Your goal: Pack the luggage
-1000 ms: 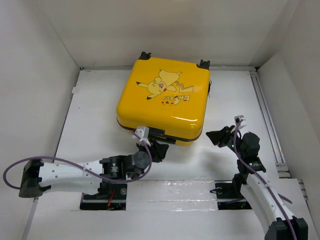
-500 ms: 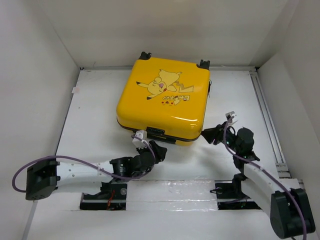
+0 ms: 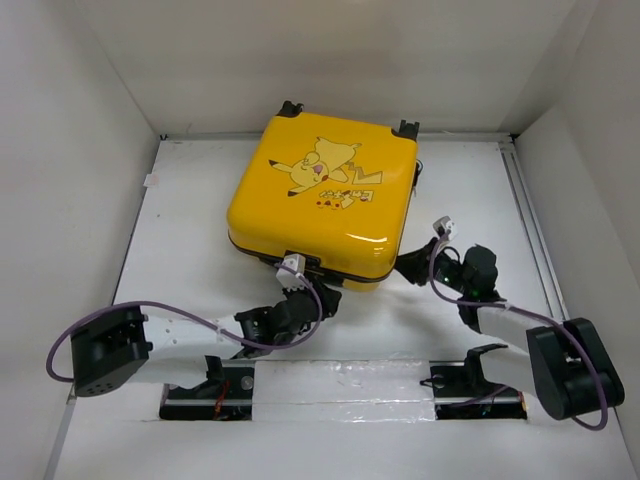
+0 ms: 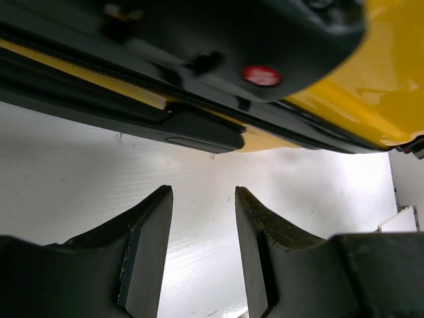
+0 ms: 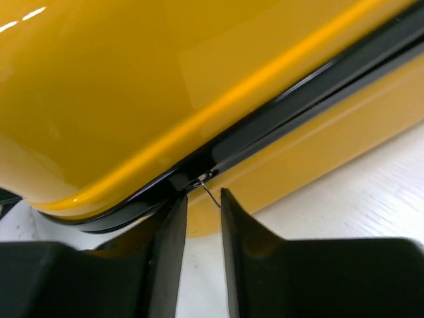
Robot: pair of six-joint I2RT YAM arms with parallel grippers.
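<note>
Left pincer (image 4: pixel 202 199) and right pincer (image 5: pixel 203 202), parted, crowd the luggage (image 3: pixel 320 200) near edge.

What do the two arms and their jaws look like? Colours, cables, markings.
Both match: left arm and right arm have white link shells between bulky black joint housings. A purple cable loops loosely along each, ending at a small white connector by the wrist. Jaws are dark, wedge-shaped, with flat inner faces. No legible markings.
</note>
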